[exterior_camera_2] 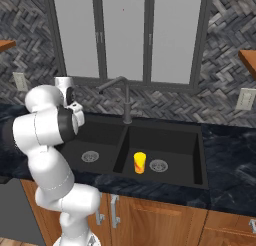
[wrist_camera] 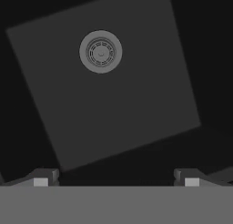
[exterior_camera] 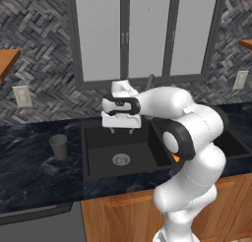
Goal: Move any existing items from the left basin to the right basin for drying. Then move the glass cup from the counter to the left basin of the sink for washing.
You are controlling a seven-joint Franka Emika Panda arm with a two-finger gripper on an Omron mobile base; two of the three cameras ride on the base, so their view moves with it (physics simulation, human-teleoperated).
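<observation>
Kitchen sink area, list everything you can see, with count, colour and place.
left basin: one, matte black, nothing but its silver drain
right basin: one, matte black, beside the left
yellow cup: one, bright yellow and orange, on right basin floor near drain
glass cup: one, grey translucent, upright on counter left of sink
counter: one, glossy black veined, around sink
faucet: one, dark grey, behind divider
wall outlets: two, pale, on tiled wall
end effector: one, white, open, above left basin

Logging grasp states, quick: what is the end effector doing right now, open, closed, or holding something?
End effector: open, fingers spread wide, holding nothing, above the left basin.
</observation>
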